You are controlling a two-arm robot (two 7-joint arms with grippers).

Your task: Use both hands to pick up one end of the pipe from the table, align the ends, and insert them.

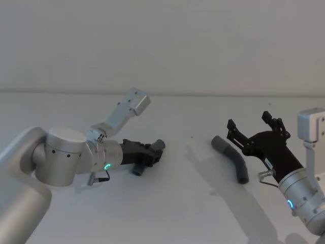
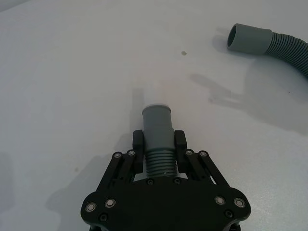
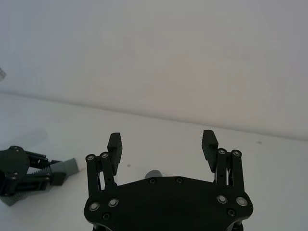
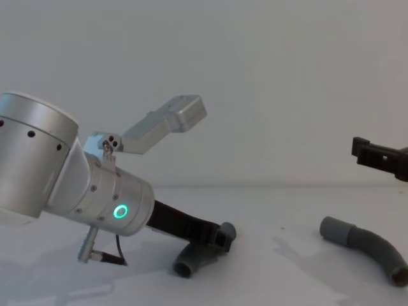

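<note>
Left gripper (image 2: 159,142) clamped on short hose piece (image 2: 158,126) at its ribs; right gripper (image 3: 162,141) spread wide, long hose piece (image 1: 234,159) ungrasped on table (image 1: 152,213); alignment and insertion outstanding.

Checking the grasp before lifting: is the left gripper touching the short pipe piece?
Touching. The left wrist view shows the left gripper with both pads pressed against the short pipe piece, at its ribs below the cuff.

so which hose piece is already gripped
The short grey hose piece, clamped in the left gripper; the longer bent piece lies free on the table by the open right gripper.
</note>
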